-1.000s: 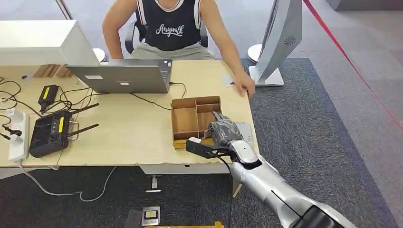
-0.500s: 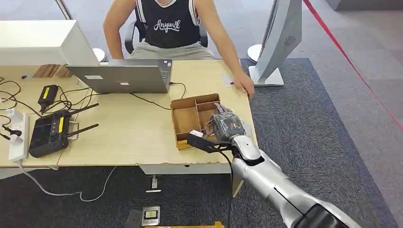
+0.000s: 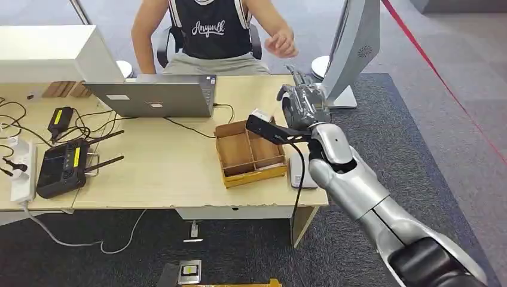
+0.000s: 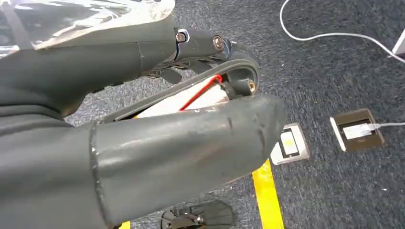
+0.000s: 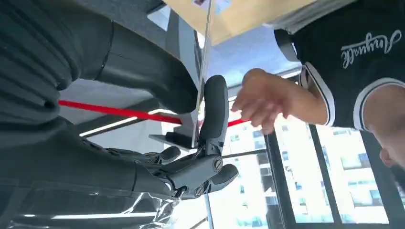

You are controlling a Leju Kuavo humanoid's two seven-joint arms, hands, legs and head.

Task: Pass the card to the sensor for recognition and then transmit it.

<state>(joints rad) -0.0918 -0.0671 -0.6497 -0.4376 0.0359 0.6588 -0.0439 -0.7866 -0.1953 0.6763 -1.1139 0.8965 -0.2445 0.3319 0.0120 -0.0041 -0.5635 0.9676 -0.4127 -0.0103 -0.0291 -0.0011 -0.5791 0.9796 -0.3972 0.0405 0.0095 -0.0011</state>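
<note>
A light wooden surface (image 3: 173, 173) stands on dark grey carpet (image 3: 394, 161). Near its far edge an open grey laptop (image 3: 152, 95) sits, with a white box (image 3: 51, 52) at the far left corner. A black cable (image 3: 185, 127) runs from the laptop across the wood. On the left lie a black controller with antennas (image 3: 63, 167), a small black device with a yellow label (image 3: 60, 118), loose wires and a white power strip (image 3: 23, 172). Toward the right stands a compartmented cardboard box (image 3: 250, 153), and just beside it, at the right edge, a flat grey pad (image 3: 300, 174).
</note>
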